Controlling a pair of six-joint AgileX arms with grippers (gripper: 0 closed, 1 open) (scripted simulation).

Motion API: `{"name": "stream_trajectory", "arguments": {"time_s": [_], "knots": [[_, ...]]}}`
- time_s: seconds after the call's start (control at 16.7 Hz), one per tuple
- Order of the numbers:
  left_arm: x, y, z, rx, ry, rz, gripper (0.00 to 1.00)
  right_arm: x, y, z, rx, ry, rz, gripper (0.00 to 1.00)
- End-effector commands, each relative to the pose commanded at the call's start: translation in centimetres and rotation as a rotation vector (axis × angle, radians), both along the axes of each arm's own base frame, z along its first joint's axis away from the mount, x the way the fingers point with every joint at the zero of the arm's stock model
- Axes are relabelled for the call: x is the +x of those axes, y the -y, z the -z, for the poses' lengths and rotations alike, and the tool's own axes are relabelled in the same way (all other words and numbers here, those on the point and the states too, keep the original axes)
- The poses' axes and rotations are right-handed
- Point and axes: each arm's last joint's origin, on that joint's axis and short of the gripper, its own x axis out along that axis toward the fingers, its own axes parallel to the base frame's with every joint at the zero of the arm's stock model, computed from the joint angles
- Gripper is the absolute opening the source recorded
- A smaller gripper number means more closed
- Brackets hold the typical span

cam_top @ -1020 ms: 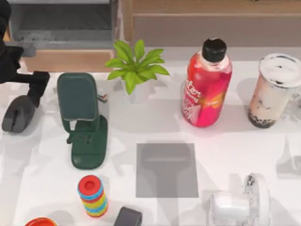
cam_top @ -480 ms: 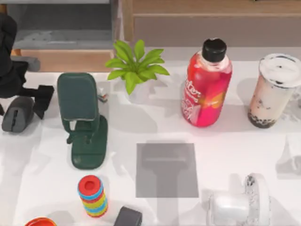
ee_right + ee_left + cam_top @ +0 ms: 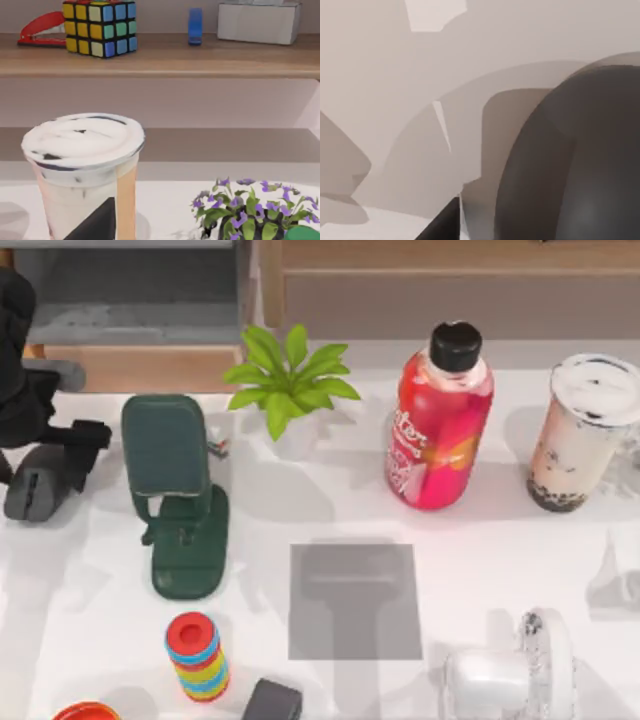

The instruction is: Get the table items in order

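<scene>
Left hand: at the tabletop's far left edge, fingers apart, straddling the mouse.
Mouse: flat on the tabletop, left of the green phone stand.
Red bottle: upright, right of centre.
Milk-tea cup: upright at far right.
Right hand: state cannot be determined.
</scene>
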Motion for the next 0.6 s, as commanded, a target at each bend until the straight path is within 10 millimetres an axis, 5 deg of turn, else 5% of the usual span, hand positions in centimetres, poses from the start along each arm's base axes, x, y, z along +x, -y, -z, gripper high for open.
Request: {"name": "stream_trajectory", "arguments": {"time_s": [0.3, 0.6], "knots": [[0.0, 0.0, 0.0, 0.0, 0.0, 0.0, 0.02, 0.0, 0.0, 0.0, 0.0, 0.0, 0.0, 1.0], [0.0, 0.0, 0.0, 0.0, 0.0, 0.0, 0.0, 0.0, 0.0, 0.0, 0.0, 0.0, 0.0, 1.0]]}}
